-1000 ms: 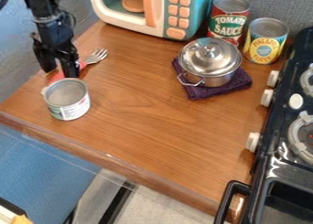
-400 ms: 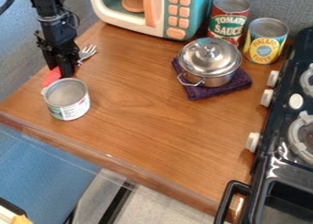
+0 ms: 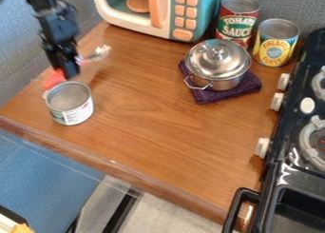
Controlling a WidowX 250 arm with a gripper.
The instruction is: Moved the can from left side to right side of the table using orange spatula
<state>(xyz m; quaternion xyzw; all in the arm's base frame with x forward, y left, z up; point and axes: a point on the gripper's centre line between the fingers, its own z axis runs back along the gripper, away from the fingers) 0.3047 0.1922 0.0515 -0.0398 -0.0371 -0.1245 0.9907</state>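
Note:
At the upper left of the table, the black gripper (image 3: 66, 73) hangs just behind the can, shut on a fork (image 3: 54, 79) with a red-orange handle and metal tines. The handle shows to the left of the gripper and the tines point to the upper right; the fingers cover the fork's middle. An opened, upright metal can (image 3: 71, 105) with a pale label stands at the table's left side, in front of the gripper. I see a fork rather than a spatula.
A toy microwave (image 3: 168, 13) stands at the back. Right of it are a tomato sauce can (image 3: 236, 25), a pineapple can (image 3: 276, 44), and a lidded pot (image 3: 219, 68) on a purple cloth (image 3: 253, 83). A black toy stove (image 3: 289, 127) borders the right side.
The gripper's fingers came together around the fork. The fork has since shifted with the gripper, its tines swinging slightly right and up. The can stayed put.

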